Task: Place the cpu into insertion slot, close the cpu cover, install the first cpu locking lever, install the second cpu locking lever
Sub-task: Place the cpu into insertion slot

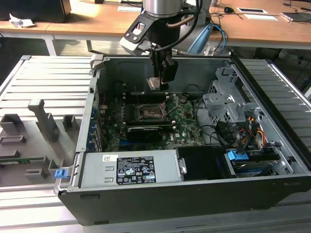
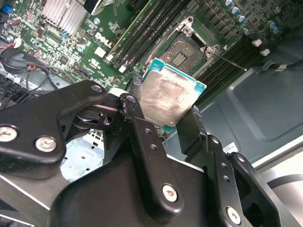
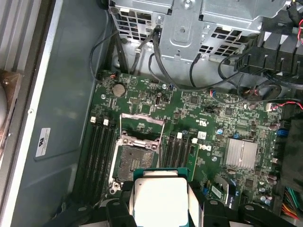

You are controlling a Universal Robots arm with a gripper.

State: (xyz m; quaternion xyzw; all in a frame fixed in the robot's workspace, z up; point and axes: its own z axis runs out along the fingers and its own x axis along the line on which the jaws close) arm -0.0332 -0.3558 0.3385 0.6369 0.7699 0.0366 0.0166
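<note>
Your gripper [image 1: 158, 85] clamps the cpu [image 1: 153, 83] by two edges, upper-middle in the exterior view, clear above the insertion slot [image 1: 148, 112].

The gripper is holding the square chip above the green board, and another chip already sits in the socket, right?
Not quite. The gripper does hold the chip above the green board, but the socket is empty: the second wrist view shows its bare dark centre, with no chip inside.
</note>
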